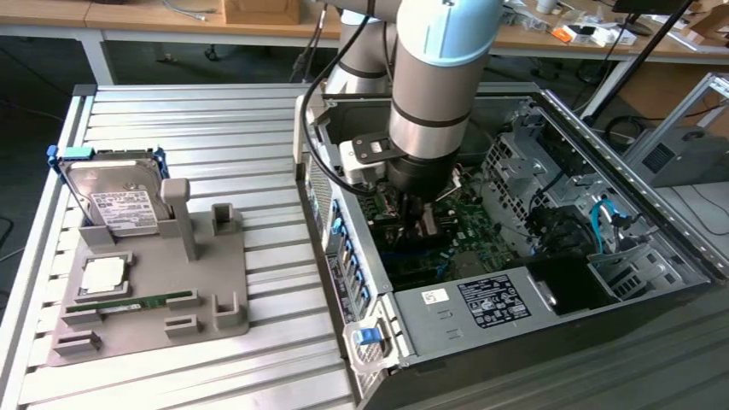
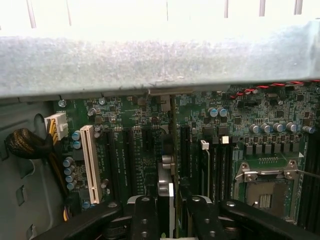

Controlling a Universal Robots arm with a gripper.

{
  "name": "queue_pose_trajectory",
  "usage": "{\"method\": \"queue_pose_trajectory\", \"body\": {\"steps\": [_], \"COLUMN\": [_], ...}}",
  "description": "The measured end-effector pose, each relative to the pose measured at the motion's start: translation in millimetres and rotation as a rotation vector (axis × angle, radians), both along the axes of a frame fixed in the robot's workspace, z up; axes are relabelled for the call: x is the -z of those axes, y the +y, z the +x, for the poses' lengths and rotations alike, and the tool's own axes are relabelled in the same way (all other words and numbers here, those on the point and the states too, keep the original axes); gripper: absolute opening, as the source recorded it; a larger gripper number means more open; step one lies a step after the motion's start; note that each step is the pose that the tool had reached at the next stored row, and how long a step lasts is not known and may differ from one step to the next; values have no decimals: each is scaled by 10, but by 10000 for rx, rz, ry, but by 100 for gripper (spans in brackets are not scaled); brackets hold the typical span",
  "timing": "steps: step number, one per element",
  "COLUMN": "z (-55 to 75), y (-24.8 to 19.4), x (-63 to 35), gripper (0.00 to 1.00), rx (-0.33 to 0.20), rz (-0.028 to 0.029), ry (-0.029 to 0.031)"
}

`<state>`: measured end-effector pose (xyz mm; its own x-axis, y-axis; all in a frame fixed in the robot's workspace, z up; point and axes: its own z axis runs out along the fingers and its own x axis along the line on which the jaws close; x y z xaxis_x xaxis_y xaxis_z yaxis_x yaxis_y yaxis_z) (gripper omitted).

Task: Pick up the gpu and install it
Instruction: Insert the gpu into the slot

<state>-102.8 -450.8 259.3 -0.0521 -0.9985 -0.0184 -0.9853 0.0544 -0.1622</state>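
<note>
My gripper [image 1: 419, 213] reaches down into the open computer case [image 1: 684, 248], low over the green motherboard [image 1: 473, 231]. Its two black fingers [image 2: 145, 215] are shut on the gpu [image 2: 166, 192], which I see edge-on as a thin dark card with a silver edge. The card stands upright over the dark expansion slots [image 2: 172, 130] in the middle of the motherboard [image 2: 150, 160]. Whether its lower edge touches a slot is hidden. In the exterior view the gpu [image 1: 431, 229] shows as a dark block just under the wrist.
A grey fixture [image 1: 160, 290] on the slatted table holds a hard drive [image 1: 114, 201], a CPU [image 1: 102, 273] and a RAM stick [image 1: 131, 301]. A white slot [image 2: 91, 162], an empty CPU socket [image 2: 265, 192], a cable bundle [image 2: 27, 142] and the case's metal wall [image 2: 160, 60] surround the gripper.
</note>
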Motion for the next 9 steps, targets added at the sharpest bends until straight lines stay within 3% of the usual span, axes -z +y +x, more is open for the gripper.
{"method": "queue_pose_trajectory", "body": {"steps": [9], "z": [-4], "y": [0], "x": [3], "gripper": [27], "rx": [-1], "rz": [-3], "ry": [3]}}
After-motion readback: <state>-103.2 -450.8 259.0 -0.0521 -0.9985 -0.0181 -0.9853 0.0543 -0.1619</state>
